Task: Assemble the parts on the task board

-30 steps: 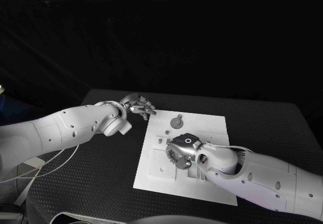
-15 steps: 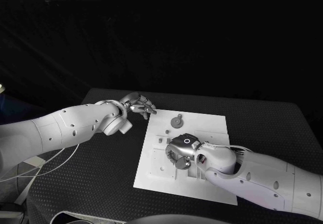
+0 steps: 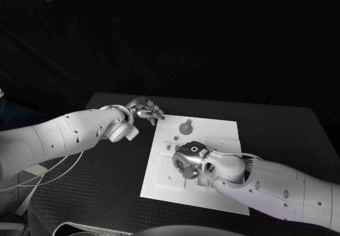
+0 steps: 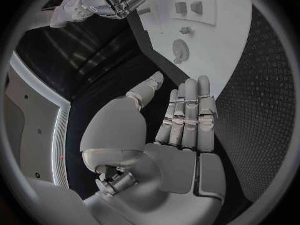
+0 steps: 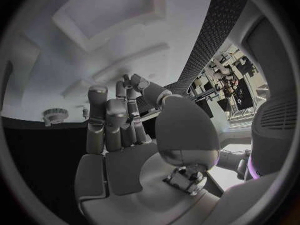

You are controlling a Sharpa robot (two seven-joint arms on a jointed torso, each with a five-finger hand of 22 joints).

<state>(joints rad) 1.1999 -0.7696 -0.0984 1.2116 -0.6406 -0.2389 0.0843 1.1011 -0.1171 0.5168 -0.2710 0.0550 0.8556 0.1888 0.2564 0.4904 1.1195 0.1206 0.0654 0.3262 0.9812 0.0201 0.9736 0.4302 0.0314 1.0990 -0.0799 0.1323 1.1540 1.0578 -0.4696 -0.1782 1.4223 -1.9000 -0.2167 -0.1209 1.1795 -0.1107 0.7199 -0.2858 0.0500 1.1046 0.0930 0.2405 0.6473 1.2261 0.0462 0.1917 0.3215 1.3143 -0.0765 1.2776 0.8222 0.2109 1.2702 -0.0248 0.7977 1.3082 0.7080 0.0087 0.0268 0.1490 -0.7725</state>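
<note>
Right hand (image 3: 190, 156) hovering over task board (image 3: 223, 130), fingers curling, grasp unclear. Round part (image 3: 185, 128) lying beyond it: likely light, stiff, slippery; pinching rim advisable. Left hand (image 3: 145, 111) waiting beside board, fingers apart, holding nothing.

We see the task board (image 3: 219, 130) lying in the middle of the table (image 3: 283, 128), with its long sides running from the near edge of the table towards the far edge. A round part (image 3: 185, 128) lies on the board close to its far left corner. The left hand (image 3: 144, 112) is just beside that far left corner, off the board and above the table. The right hand (image 3: 188, 158) is over the middle of the board, nearer to its left edge, and the right arm (image 3: 276, 189) crosses the near right corner of the board.
</note>
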